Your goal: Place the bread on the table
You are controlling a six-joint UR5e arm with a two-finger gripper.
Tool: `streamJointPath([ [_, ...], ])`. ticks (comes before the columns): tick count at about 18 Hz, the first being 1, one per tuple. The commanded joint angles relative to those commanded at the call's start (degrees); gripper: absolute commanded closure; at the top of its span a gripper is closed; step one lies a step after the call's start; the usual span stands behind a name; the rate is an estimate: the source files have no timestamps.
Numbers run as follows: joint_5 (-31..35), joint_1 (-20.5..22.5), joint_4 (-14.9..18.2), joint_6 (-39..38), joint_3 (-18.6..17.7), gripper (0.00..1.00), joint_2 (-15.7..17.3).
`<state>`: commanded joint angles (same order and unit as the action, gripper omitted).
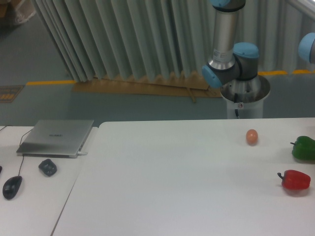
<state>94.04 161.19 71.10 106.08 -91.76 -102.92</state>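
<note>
The large white table (162,182) fills the lower right of the camera view. The bread is out of view. My gripper is out of view past the right edge; only the arm's grey column and blue joints (231,54) behind the table and a blue elbow joint (309,46) at the right edge show.
A small orange-brown egg-shaped ball (252,136) lies on the table at the right. A green pepper (303,148) and a red pepper (295,180) sit near the right edge. The smaller desk on the left holds a laptop (56,137), a mouse (12,187) and a dark object (47,167).
</note>
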Motion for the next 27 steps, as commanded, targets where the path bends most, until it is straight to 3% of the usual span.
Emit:
streamJointPath([
  [14,-3.2,7.7,0.4,13.0,-0.4,0.0,0.5],
  [27,-3.9,9.7,-1.1,14.2,-1.2,0.0,0.3],
])
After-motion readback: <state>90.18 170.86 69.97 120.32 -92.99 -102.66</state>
